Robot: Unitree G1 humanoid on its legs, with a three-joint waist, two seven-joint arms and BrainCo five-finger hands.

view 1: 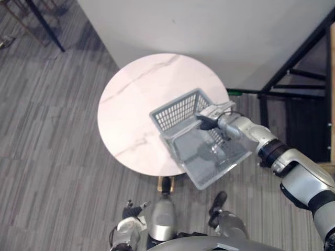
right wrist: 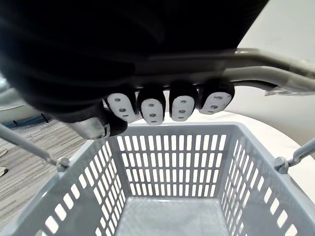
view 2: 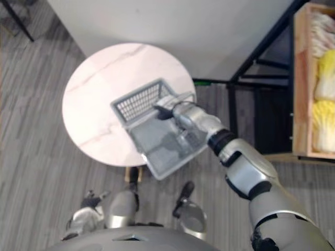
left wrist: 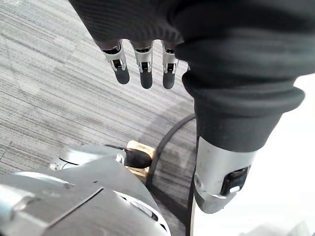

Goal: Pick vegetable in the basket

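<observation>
The right hand (view 1: 212, 117) sits in the middle of the left eye view. Its fingers (right wrist: 152, 110) curl tight round the grey handle (right wrist: 275, 73) of the basket (view 1: 178, 112). The basket has walls full of holes and a flat bottom.

The basket's upper left part is over the round table (view 1: 131, 94). Its lower right part sticks out past the table's edge, over the floor (view 1: 47, 136). I cannot tell if the basket touches the table top.

The table top shows wide to the upper left of the basket. Grey floor lies open on the left side of the table. A white wall (view 1: 209, 26) runs close behind the table at the top.

The vegetables (view 2: 324, 123) are pale yellow and leafy. They lie in a wooden crate (view 2: 300, 78) at the right edge of the right eye view, well apart from the basket. A black frame (view 2: 261, 52) stands between them.

The left hand (left wrist: 142, 69) hangs low by the lower left. Its fingers are straight and hold nothing.
</observation>
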